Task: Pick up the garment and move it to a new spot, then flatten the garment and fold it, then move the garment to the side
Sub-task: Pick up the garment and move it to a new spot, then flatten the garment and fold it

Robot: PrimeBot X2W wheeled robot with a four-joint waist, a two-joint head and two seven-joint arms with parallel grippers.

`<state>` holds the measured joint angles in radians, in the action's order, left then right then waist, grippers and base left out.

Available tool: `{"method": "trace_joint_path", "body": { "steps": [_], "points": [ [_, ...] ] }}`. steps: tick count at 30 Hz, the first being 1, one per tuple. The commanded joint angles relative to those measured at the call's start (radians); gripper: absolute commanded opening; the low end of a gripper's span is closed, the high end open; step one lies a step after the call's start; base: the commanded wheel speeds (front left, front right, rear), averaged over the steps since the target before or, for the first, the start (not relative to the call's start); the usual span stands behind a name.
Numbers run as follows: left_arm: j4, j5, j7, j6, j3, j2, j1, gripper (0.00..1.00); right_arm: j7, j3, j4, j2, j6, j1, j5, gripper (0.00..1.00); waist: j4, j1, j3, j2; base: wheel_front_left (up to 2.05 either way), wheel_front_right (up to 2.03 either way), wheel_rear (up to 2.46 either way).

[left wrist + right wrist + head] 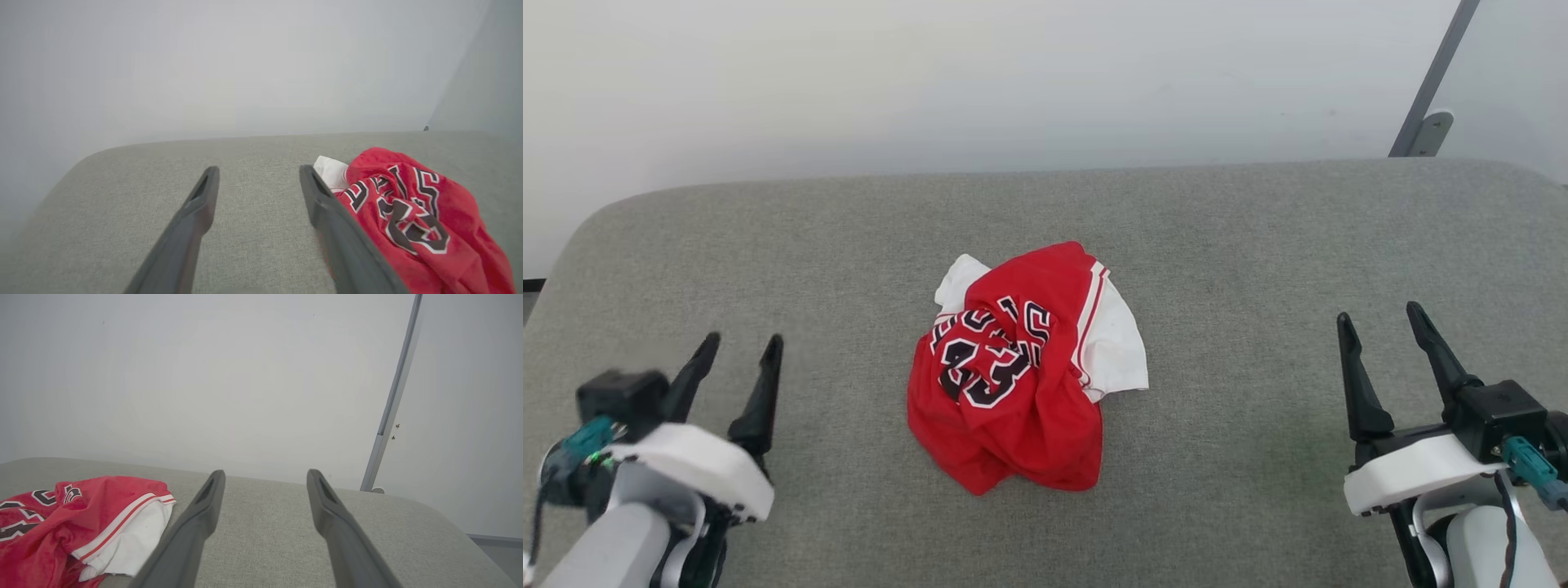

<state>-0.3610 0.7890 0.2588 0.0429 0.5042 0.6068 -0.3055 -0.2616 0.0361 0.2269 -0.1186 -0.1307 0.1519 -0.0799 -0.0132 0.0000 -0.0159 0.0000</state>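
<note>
garment: crumpled red jersey shirt with white sleeves and black "23", lying mid-surface on the grey fabric-covered table, well apart from both claws
left gripper: released, empty, near-left
right gripper: released, empty, near-right
step: first pick, not yet begun
approach: drop on a raised red fold near the top of the heap and pinch only a few layers
tip: the white sleeve on the right gives the right claw an exposed edge
risk: grabbing the whole wad leaves it hard to flatten

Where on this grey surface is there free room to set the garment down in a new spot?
Bare grey surface lies between the garment and the right gripper, likewise toward the left gripper, and in a wide strip behind the garment up to the wall. Only the middle is crowded, by the crumpled garment itself.
</note>
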Motion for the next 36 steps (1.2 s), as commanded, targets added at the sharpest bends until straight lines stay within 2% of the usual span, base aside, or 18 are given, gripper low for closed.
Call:
{"method": "trace_joint_path", "body": {
  "steps": [1, 3, 9, 18, 27, 36],
  "points": [
    [0.012, -0.002, 0.007, 0.004, -0.011, 0.000, 0.018, 1.00, -0.005, 0.003, -0.004, 0.002, 0.000, -0.008, -0.005, 1.00, 0.001, 0.0000, 0.002, 0.0000, 0.00, 0.00, 0.00],
    [0.051, -0.021, 0.007, 0.018, -0.076, -0.002, 0.062, 1.00, -0.005, 0.008, -0.004, 0.002, 0.000, -0.016, -0.008, 1.00, 0.004, 0.0000, 0.004, 0.0000, 0.00, 0.00, 0.00],
    [0.131, -0.079, 0.008, 0.024, -0.240, -0.049, 0.206, 1.00, -0.005, 0.018, -0.003, 0.008, 0.000, -0.032, -0.008, 1.00, 0.011, 0.0000, 0.014, 0.0000, 0.00, 0.00, 0.00],
    [0.187, -0.151, 0.008, -0.012, -0.391, -0.142, 0.347, 1.00, -0.005, 0.027, -0.006, 0.015, 0.000, -0.053, -0.006, 1.00, 0.020, 0.0000, 0.018, 0.0000, 0.00, 0.00, 0.00],
    [0.195, -0.202, 0.008, -0.053, -0.456, -0.205, 0.384, 1.00, -0.005, 0.020, 0.018, 0.027, 0.000, -0.057, -0.019, 1.00, 0.042, 0.0000, 0.013, 0.0000, 0.00, 0.00, 0.00],
    [0.195, -0.223, 0.008, -0.076, -0.467, -0.235, 0.351, 1.00, 0.090, -0.094, 0.100, -0.029, 0.000, 0.009, -0.047, 1.00, 0.103, 0.0000, -0.012, 0.0000, 0.00, 0.00, 0.00]
  ]
}}
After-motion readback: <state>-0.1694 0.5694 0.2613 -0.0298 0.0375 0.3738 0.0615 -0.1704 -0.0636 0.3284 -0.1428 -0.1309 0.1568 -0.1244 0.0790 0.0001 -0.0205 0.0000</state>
